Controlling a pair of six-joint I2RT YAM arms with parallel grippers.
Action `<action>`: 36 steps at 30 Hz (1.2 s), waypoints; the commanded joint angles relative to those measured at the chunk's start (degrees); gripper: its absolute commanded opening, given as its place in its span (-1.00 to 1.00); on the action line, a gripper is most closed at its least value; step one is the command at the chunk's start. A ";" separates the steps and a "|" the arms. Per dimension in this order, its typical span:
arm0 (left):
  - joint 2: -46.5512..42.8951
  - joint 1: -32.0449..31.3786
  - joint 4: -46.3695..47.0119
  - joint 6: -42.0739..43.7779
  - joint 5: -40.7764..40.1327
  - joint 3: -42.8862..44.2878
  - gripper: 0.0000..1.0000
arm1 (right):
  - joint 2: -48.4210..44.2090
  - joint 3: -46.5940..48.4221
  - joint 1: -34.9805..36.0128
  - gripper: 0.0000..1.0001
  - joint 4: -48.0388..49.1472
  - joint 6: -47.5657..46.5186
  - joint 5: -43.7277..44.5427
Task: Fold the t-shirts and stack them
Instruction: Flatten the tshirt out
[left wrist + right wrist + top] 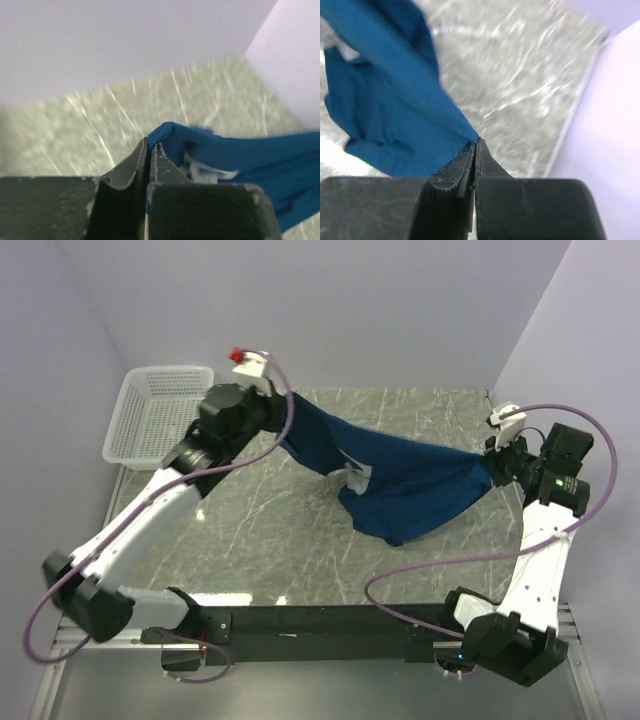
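t-shirt (410, 485): dark blue, strung up between the two arms over the marbled worktop (250, 530); one end held high at back-left, other end out at the right edge; middle sags toward the centre of the worktop; cannot tell from overhead whether the lowest fold touches the surface or hangs just above it; pale print patch (355, 472) shows partway along the span, crumpled, not readable.

left pincer (151, 145): fingers pressed together, pinching an edge of the t-shirt; cloth bunches right at the tips and trails off to the right in the wrist view; left arm stretched diagonally toward the back.

right pincer (476, 142): fingers pressed together too, pinching a stitched hem corner; fabric fans out from that pinch up and to the left in its wrist view; right arm reaches up along the right edge of the worktop.

white lattice basket (160, 410): back-left corner, just beside the left arm's wrist, apart from the t-shirt; nothing visible inside it from overhead.
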 commanded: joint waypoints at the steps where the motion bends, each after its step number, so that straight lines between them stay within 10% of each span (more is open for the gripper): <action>1: -8.14 0.29 1.64 3.94 -3.01 1.89 -0.99 | -3.55 6.71 -0.41 -1.00 -2.06 -2.22 -2.74; 21: -24.67 0.29 12.36 5.53 -2.84 20.97 -0.99 | -13.49 38.53 -0.41 -1.00 20.79 24.32 -4.24; 36: -34.26 0.29 7.16 4.82 -6.79 -7.49 -0.99 | -17.89 13.61 -0.41 -1.00 17.44 18.26 -3.18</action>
